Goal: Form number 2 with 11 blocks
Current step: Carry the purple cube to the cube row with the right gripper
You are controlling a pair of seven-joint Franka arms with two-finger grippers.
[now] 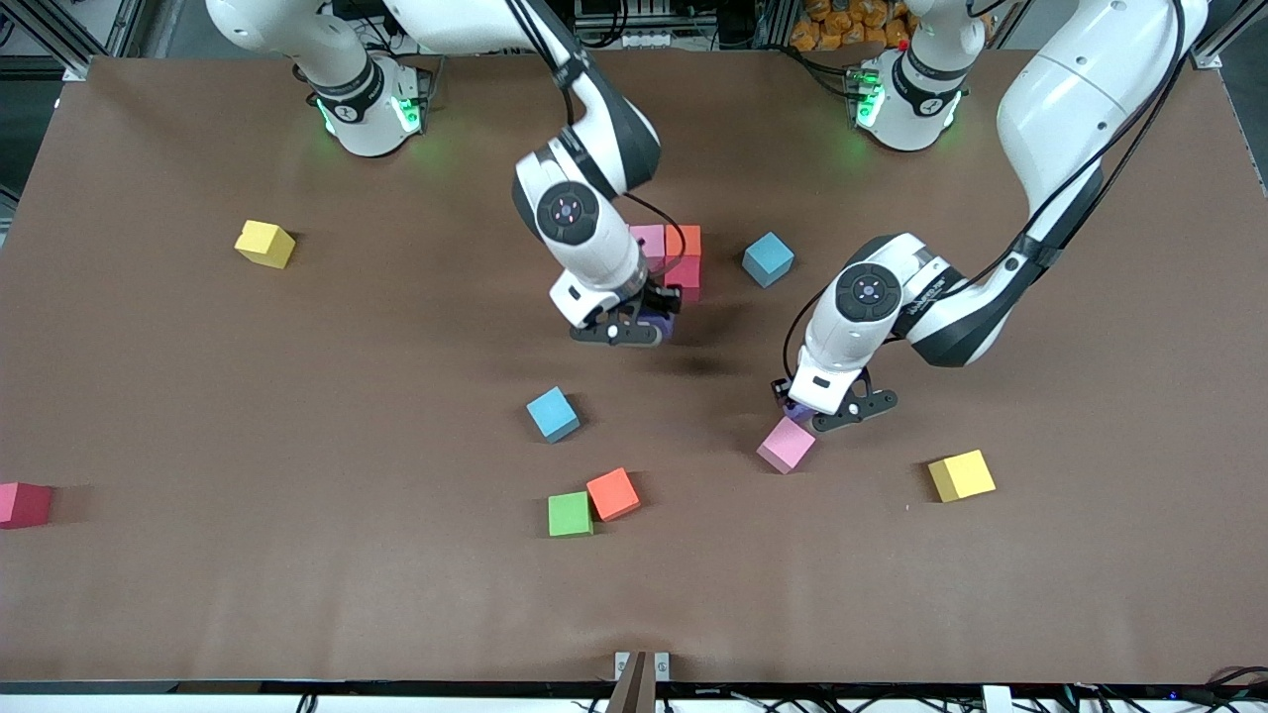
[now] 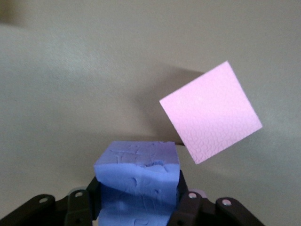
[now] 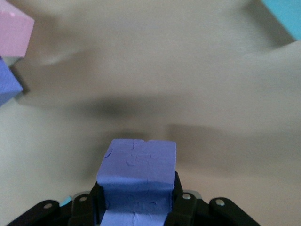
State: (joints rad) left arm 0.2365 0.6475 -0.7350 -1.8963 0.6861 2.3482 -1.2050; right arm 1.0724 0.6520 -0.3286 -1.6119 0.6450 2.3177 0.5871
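R gripper (image 1: 649, 327) is clamped on a purple block (image 3: 136, 176), over the table just at 6 o'clock of the started 2 (image 1: 674, 257). L gripper (image 1: 827, 406) is pinching another purple block (image 2: 138, 179), w/ a pink block (image 1: 787, 444) at its 7.

Arm shells: glossy white, rounded, black joint bands
Bases: green indicator lights
Cables: black, routed along links
Wrist discs: black, round

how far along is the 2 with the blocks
Early. Done: a pink, orange and red cluster stands mid-table. In hand: right hand and left hand each grip a purple block. Left: a loose pink block and others scattered around.
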